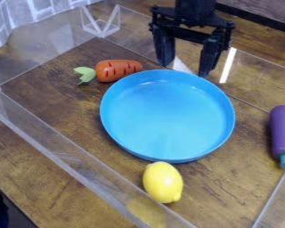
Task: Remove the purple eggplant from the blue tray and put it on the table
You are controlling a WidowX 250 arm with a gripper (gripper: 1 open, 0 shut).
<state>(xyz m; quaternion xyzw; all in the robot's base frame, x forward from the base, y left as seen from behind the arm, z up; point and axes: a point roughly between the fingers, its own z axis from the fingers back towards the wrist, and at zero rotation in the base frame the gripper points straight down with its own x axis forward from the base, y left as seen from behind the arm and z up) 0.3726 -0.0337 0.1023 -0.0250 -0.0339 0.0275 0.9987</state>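
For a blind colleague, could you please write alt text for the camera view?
A round blue tray sits bare on a dark wooden table, with an open black gripper hanging above its far rim. A purple eggplant lies on the table right of the tray, an orange carrot left, a yellow lemon in front.

single raised camera, angled down, close over table point(38, 98).

No readable text, labels or numbers anywhere.
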